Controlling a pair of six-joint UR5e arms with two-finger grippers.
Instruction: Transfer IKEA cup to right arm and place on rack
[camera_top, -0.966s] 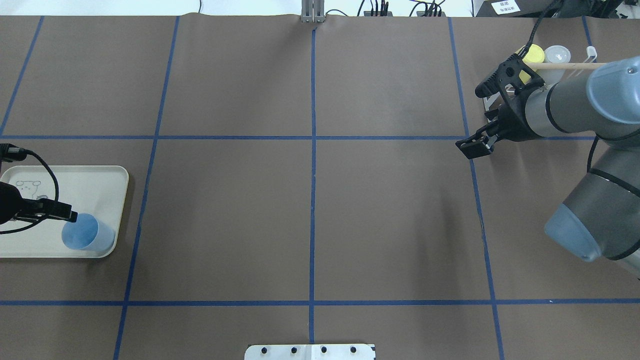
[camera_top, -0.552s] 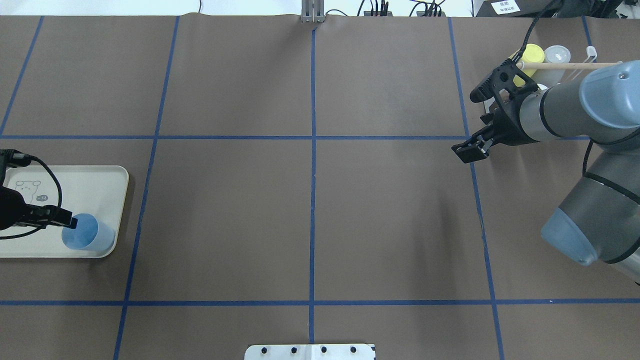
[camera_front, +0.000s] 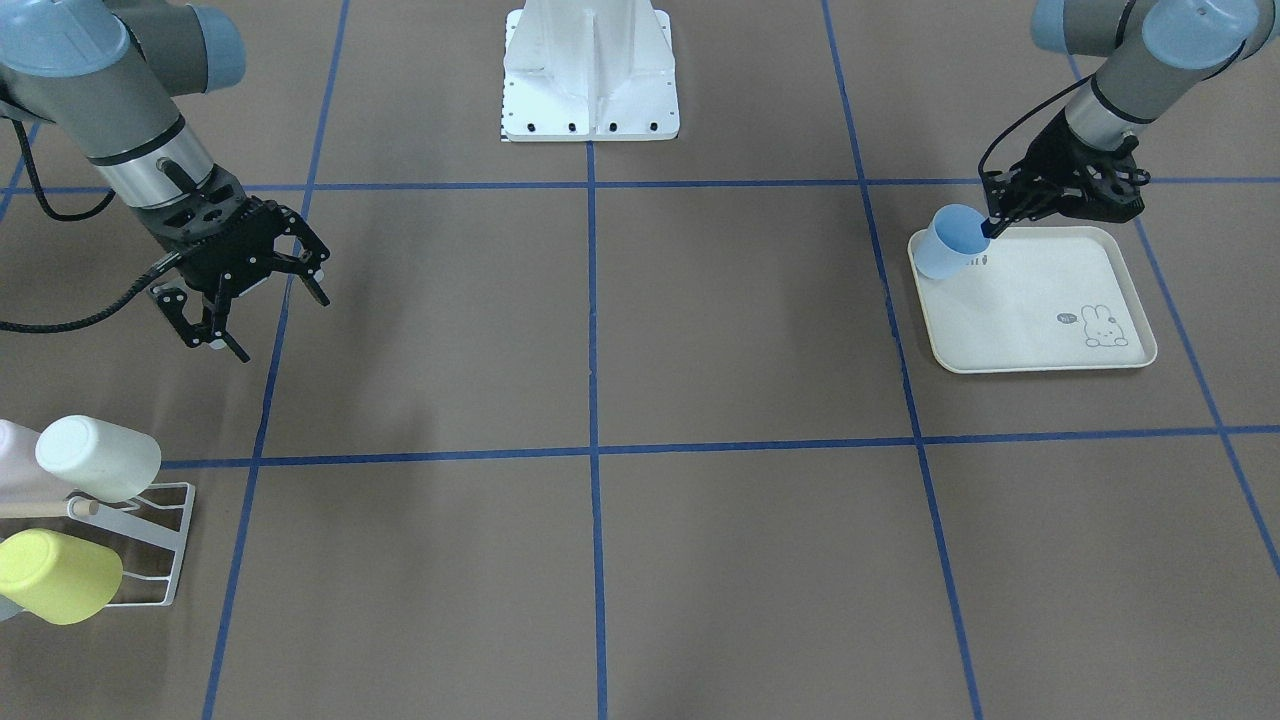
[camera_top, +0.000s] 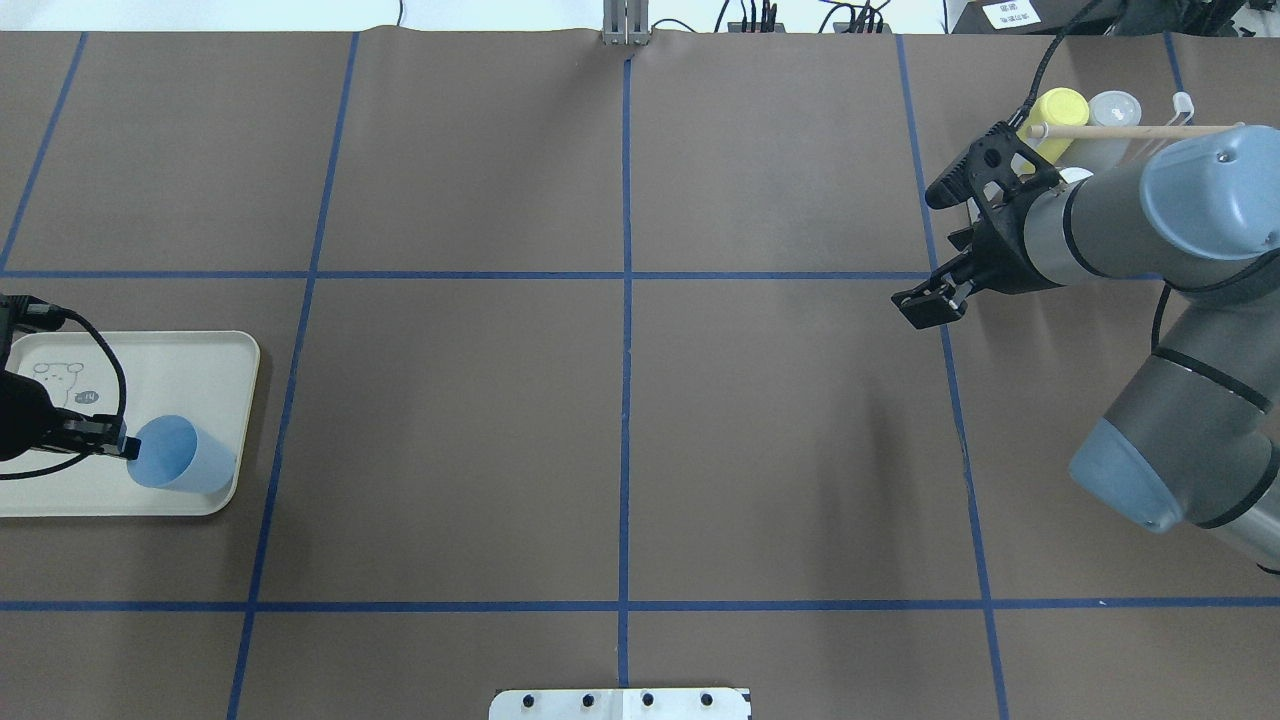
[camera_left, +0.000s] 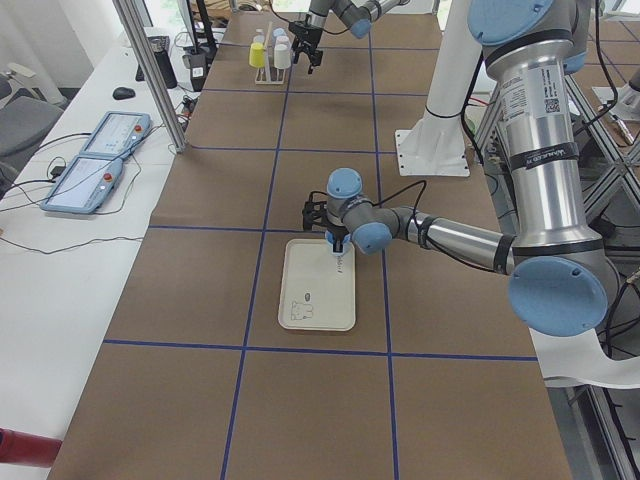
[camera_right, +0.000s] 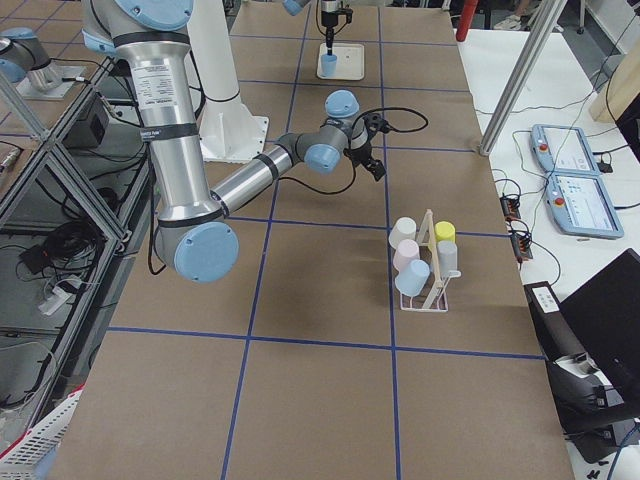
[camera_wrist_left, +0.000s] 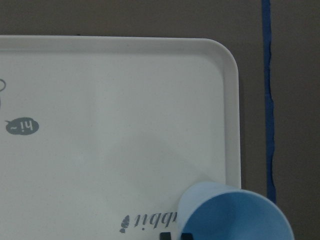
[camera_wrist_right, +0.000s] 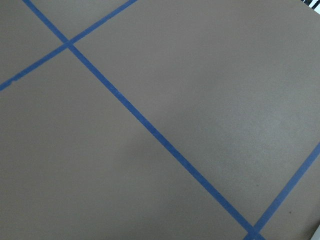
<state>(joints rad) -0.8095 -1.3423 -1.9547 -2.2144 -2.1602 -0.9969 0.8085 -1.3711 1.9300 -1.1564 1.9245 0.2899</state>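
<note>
The cup (camera_top: 182, 455) is pinched at its rim by the left gripper (camera_top: 122, 447), tipped over a corner of the tray (camera_top: 180, 350); next it must be carried to the middle and handed to the right gripper (camera_top: 922, 250), which is spread wide.

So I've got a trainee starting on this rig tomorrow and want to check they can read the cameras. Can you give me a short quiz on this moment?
1. Multiple choice: which pincer grips the blue cup by its rim?
A. left pincer
B. right pincer
C. neither
2. True or false: the right pincer is shut on a cup.
3. Fill in: the yellow cup hangs on the white wire ____.

Key:
1. A
2. False: it is open and empty, above the bare table.
3. rack
</note>
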